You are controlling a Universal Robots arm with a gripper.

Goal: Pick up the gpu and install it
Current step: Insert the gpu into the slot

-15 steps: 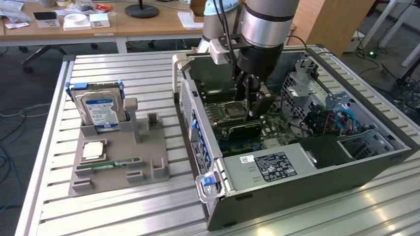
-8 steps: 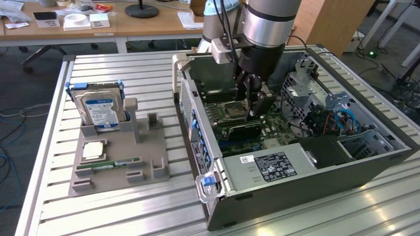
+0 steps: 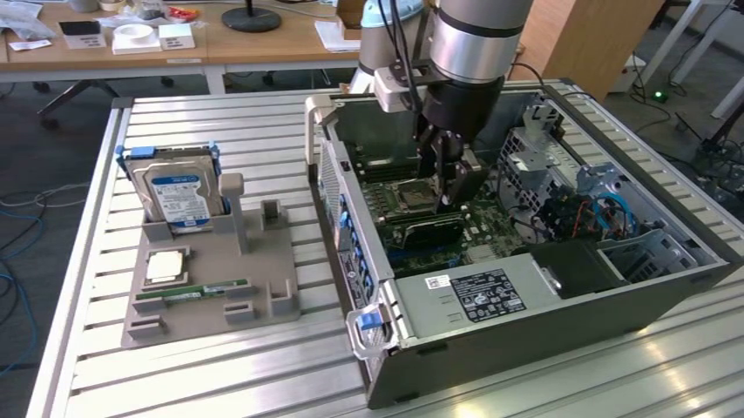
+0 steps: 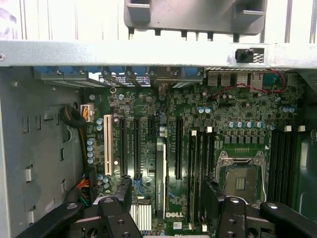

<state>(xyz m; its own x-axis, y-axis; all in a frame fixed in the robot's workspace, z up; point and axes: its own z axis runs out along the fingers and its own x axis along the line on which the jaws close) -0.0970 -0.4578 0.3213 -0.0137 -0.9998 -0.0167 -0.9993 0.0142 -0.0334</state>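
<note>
Step in hand: the install end of the task, by my judgement; the pick-up looks done, since the card is already inside the computer case.
Hand: the hand hangs low over the motherboard, jaws spread wide with a finger on either side of the card, touching nothing and holding nothing.
Gpu: the gpu stands on edge in a long expansion slot, seen as a thin dark strip between the two fingers. In the exterior view it is the dark bar at six o'clock of the hand.
Seating: it appears upright and level, but whether it is fully pressed home I cannot tell.
Neighbours: the open CPU socket lies to the right, beyond the nearer memory slots.
Off the case: the grey fixture tray sits on the slatted surface at nine o'clock of the case, carrying the hard drive and the green memory stick.
Next move calls for: a straight vertical path, likely, so that neither finger knocks the card or the socket.
</note>
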